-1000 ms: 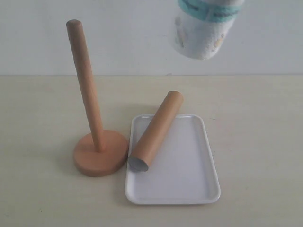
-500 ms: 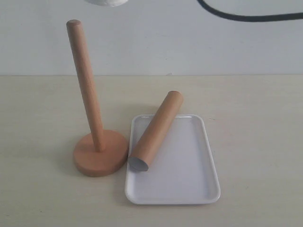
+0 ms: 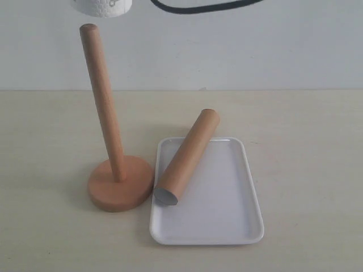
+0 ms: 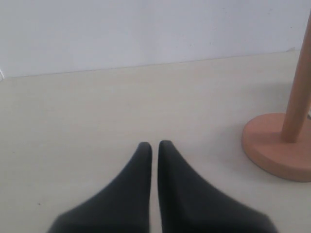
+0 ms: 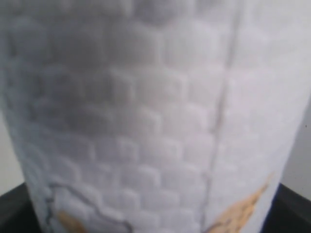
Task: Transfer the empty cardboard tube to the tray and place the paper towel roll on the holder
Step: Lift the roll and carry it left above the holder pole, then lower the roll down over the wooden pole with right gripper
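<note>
Paper towel roll (image 3: 102, 7) hangs right above the tip of the holder (image 3: 104, 107), gripped by the right end effector (image 5: 155, 208); the tube (image 3: 187, 160) already lies in the tray (image 3: 229, 218). Left end effector (image 4: 154, 148) is pinched closed, empty, well away from the holder's base. If the core's off-centre, lowering could knock the holder over.
</note>
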